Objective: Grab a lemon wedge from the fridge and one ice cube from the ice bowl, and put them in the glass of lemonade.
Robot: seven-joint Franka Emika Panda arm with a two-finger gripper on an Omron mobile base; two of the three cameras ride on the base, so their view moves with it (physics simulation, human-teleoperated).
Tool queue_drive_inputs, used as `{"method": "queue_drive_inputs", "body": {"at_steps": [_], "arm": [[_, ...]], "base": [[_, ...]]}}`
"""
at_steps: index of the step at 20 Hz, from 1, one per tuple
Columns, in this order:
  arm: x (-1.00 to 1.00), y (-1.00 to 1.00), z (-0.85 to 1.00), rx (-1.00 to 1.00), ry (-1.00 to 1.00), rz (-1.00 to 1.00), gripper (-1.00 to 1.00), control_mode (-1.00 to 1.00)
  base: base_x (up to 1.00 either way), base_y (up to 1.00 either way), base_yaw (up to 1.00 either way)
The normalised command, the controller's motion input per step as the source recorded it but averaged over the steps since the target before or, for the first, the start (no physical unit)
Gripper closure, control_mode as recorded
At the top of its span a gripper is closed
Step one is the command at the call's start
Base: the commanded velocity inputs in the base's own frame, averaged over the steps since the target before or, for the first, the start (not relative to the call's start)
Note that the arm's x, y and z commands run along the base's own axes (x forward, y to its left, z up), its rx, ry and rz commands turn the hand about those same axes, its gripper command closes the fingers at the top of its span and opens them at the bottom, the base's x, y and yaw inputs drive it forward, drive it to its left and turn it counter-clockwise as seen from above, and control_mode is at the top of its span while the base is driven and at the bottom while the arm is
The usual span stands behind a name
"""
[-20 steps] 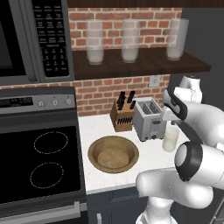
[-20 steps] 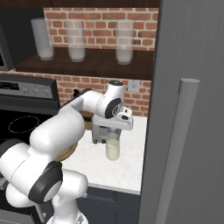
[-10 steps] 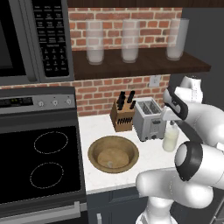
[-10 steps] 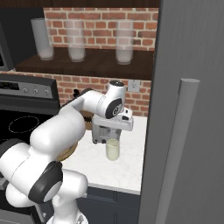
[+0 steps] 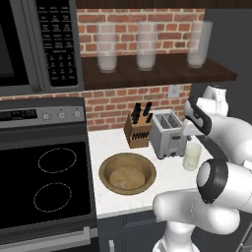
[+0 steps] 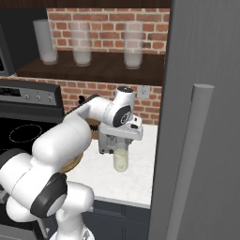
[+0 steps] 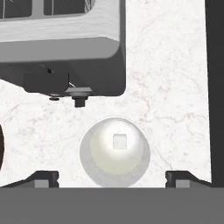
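The glass of lemonade (image 7: 115, 151) stands on the white counter straight under my gripper (image 7: 112, 180), which is open, its fingertips (image 7: 41, 179) wide apart on either side of the rim. A small whitish ice cube (image 7: 119, 141) lies in the pale liquid. From the side, the hand hovers just over the glass (image 6: 121, 160). The wooden ice bowl (image 5: 127, 173) sits to the left, with a tiny pale speck (image 5: 122, 184) inside. At the right, the fridge (image 6: 206, 93) shows its grey front and bar handle (image 6: 187, 164). The lemon wedge is out of view.
A silver toaster (image 5: 167, 134) stands right behind the glass, with a knife block (image 5: 138, 130) to its left. Three tall frosted glasses (image 5: 146, 45) line the shelf above. The stove (image 5: 49, 177) and microwave (image 5: 29, 44) are at the far left.
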Motion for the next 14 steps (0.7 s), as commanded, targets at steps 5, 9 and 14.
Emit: {"method": "queue_drive_inputs", "body": {"at_steps": [5,9,14], "arm": [[-0.03,0.00,0.00,0.00,-0.11,0.00,-1.00,-1.00],[-0.14,0.00,0.01,0.00,-0.13,0.00,-1.00,-1.00],[-0.15,0.00,0.00,0.00,-0.13,0.00,-1.00,-1.00]], "base": [[0.00,0.00,0.00],[0.00,0.00,0.00],[0.00,0.00,0.00]]}}
